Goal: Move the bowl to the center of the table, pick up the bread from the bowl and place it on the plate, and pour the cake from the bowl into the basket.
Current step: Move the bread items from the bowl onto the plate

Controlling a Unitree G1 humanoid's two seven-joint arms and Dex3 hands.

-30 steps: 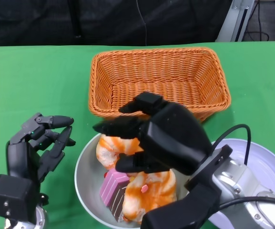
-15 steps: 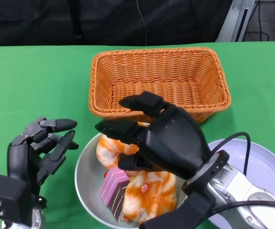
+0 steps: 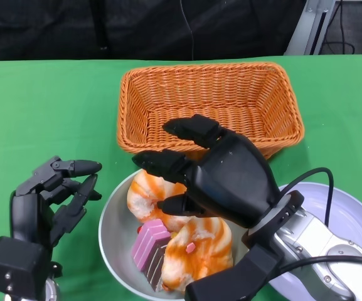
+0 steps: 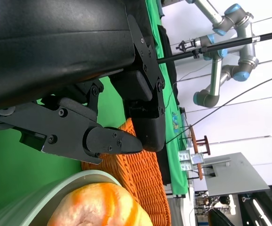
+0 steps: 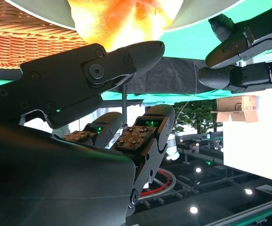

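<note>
A green worktop (image 3: 55, 106) runs back to a dark curtain, and the right wrist view shows a cardboard box (image 5: 237, 107) in the room beyond with dark print on its side too small to read; no other writing or brand mark can be made out anywhere. An orange wicker basket (image 3: 209, 103) stands at the middle of the worktop, with nothing visible inside it. Just in front of it sits the grey bowl (image 3: 115, 235), holding two orange-and-white glazed pieces of bread (image 3: 148, 194) and a pink-and-brown slice of cake (image 3: 149, 246) that leans against the nearer piece. A white plate (image 3: 350, 216) lies to the right of the bowl, largely covered by the right forearm. The right hand (image 3: 215, 179) hovers over the bowl's far half, its fingers (image 3: 162, 164) spread and slightly curved above the bread, open and holding nothing; whether the fingertips touch the bread cannot be told. The left hand (image 3: 52, 200) is beside the bowl's left rim, apart from it, fingers closed and pointing toward the bowl, also empty.
</note>
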